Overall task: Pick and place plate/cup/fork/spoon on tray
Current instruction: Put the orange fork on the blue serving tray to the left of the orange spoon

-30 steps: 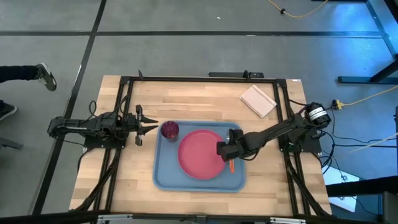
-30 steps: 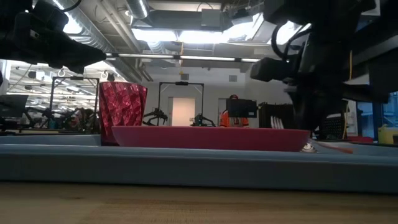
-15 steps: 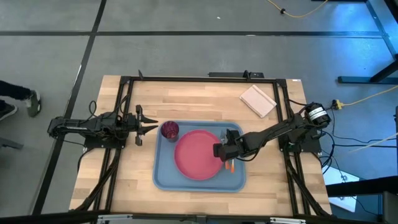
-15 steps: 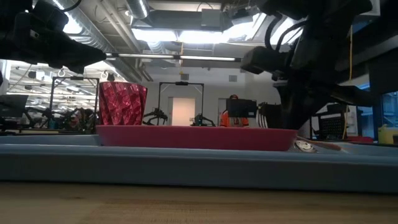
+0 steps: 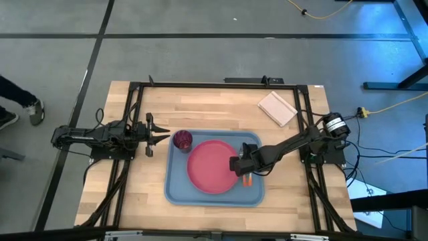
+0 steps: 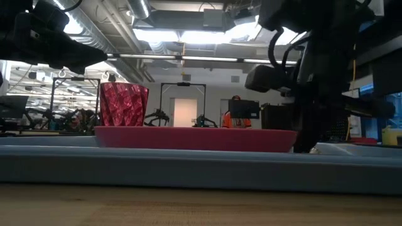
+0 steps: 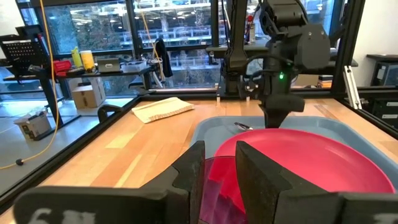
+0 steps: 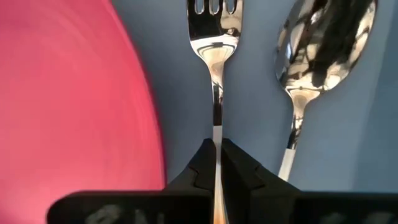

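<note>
The light-blue tray [image 5: 175, 187] holds the pink-red plate [image 5: 211, 167] in its middle and the maroon cup [image 5: 182, 140] upright at its far left corner. The fork [image 8: 214, 37] and the spoon [image 8: 320, 43] lie side by side on the tray floor, right of the plate; their orange handles [image 5: 247, 181] show in the high view. My right gripper [image 5: 242, 165] is low over the tray at the plate's right rim, shut on the fork. My left gripper [image 5: 165, 138] waits level, just left of the cup, with a narrow gap between its fingers [image 7: 193, 168]. My right gripper pinches the white upper part of the fork's handle, just below the metal neck, between its two fingers [image 8: 200, 163]. The fingers come from above, pointing down, one on each side of the handle. Whether the fork is lifted off the tray floor, I cannot tell.
A pale beige pad [image 5: 277, 108] lies on the wooden table at the far right. Black frame rails [image 5: 134, 107] run along the table's left, right and far sides. A person's shoe [image 5: 35, 111] shows on the floor left of the table.
My right gripper has gone a little toward the table's left and near edges and down, at the plate's right rim. The plate has slid a short way toward the tray's left. The cup and my left gripper have kept still.
</note>
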### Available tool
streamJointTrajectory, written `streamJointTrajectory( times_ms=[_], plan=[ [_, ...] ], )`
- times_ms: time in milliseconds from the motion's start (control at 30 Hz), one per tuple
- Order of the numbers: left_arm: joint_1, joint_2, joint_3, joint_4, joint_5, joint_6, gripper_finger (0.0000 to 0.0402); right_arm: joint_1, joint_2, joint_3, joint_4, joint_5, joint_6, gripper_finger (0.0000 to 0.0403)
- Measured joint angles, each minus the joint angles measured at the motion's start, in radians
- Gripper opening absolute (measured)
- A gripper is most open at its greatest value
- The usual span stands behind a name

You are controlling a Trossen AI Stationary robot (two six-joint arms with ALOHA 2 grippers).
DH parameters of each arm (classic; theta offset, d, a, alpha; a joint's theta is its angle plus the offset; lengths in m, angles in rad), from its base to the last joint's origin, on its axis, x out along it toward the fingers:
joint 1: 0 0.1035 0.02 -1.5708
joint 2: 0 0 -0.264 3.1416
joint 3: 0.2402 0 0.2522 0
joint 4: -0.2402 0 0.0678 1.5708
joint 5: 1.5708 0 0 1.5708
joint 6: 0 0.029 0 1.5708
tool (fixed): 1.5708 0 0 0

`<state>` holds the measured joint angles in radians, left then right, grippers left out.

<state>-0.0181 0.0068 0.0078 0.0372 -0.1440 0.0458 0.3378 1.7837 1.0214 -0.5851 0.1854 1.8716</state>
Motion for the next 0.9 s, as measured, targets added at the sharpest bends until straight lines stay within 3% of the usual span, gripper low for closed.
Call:
streamJointTrajectory(
  times_ms=[900],
  plan=[
    [0.0,0.0,0.0,0.0,0.0,0.0,0.0082,0.0,0.007,0.0,-0.015,0.004,0.039,0.0034]
  ],
)
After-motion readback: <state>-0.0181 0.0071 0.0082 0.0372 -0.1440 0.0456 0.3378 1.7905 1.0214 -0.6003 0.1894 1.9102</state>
